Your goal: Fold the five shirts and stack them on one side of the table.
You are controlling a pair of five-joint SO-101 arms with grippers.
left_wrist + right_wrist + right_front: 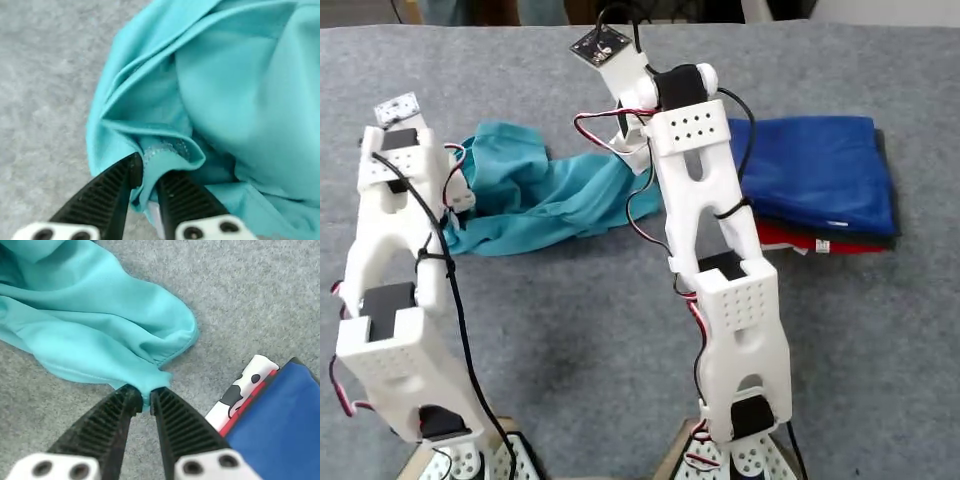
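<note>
A teal shirt lies bunched and stretched across the grey table between my two arms. My left gripper is shut on a hemmed fold of the teal shirt at its left end. My right gripper is shut on a pinch of the teal shirt at its right end, close to the stack. In the high view the left gripper sits at the cloth's left edge and the right gripper at its right edge. A folded stack with a blue shirt on top lies at the right.
Under the blue shirt lie a red one, a dark one and a white piece with black spots. The grey felt table spreads bare in front of the teal shirt. Red and black cables hang along both arms.
</note>
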